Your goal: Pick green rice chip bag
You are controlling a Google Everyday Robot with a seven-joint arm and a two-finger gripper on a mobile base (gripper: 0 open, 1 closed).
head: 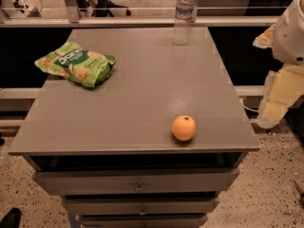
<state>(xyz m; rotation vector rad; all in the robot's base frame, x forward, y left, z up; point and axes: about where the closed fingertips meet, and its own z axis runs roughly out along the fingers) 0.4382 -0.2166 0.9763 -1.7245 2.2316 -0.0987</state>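
Note:
The green rice chip bag (76, 64) lies flat on the grey table top (142, 94) near its left edge, towards the back. It is crinkled light-green foil with a dark green label and pictures of tan chips. My arm's white housing (290, 32) is at the right edge of the view, beyond the table's right side. The pale gripper (275, 103) hangs below it, off the table and far to the right of the bag. It holds nothing that I can see.
An orange (184, 128) sits near the table's front right. A clear water bottle (183, 15) stands at the back edge, right of centre. Drawers (137, 186) are below the top. A railing (142, 20) runs behind the table.

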